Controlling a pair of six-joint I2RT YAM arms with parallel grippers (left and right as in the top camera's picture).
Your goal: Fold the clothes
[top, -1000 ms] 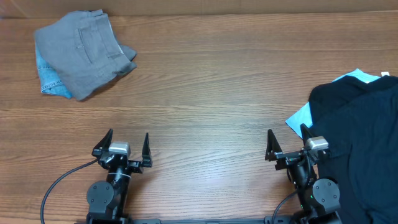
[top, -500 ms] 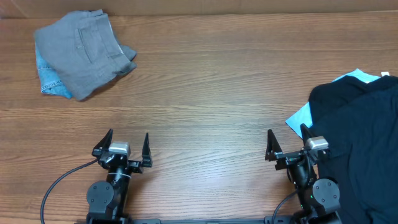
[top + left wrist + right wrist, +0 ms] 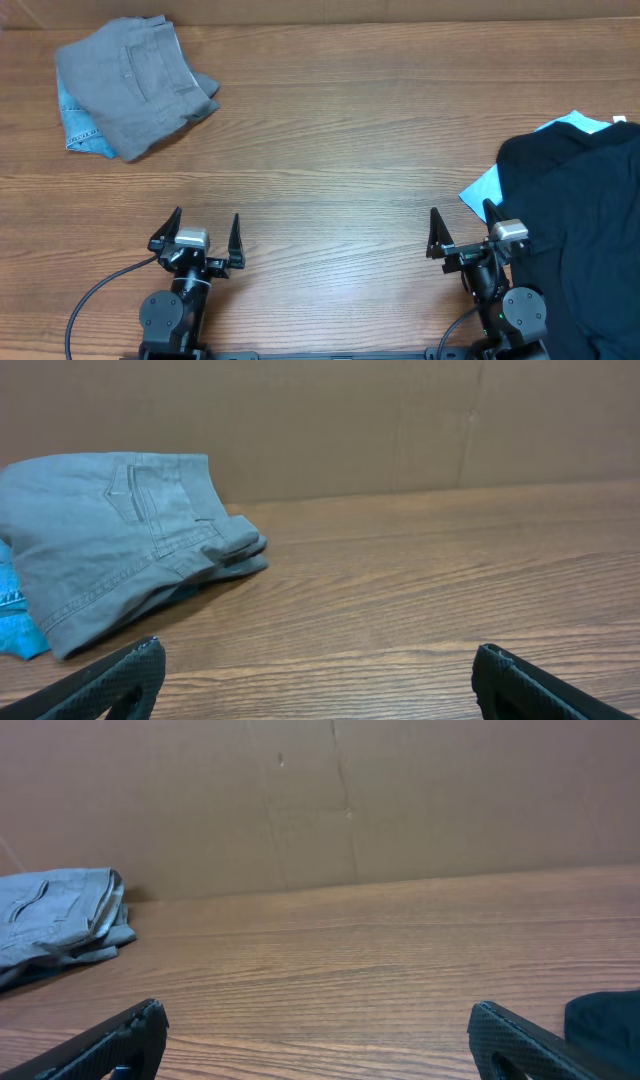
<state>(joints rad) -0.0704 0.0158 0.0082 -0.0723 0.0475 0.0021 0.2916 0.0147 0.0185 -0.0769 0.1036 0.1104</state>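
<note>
**A:** Where are the clothes placed?

**B:** A grey garment [image 3: 135,85], apparently folded, is seen at the far left of the table [image 3: 340,130], laid over a blue piece [image 3: 75,125]. A black garment [image 3: 580,230] is heaped at the right edge, with a light blue garment [image 3: 565,125] partly covered beneath it.

**A:** And the hands?

**B:** Both are parked at the near edge. The left hand [image 3: 207,216] is spread wide and nothing is held. The right hand [image 3: 461,215] is likewise parted and empty, just beside the black heap.

**A:** Which step is judged to be in hand?

**B:** The grey garment seems to be finished and set aside. The black garment is taken to be next and has not yet been gripped.

**A:** What is called for?

**B:** An edge of the black garment should be pinched by the right hand and drawn toward the bare middle. The left hand should be brought across so the cloth can be spread flat. Care is needed that the light blue garment is not dragged along.
</note>
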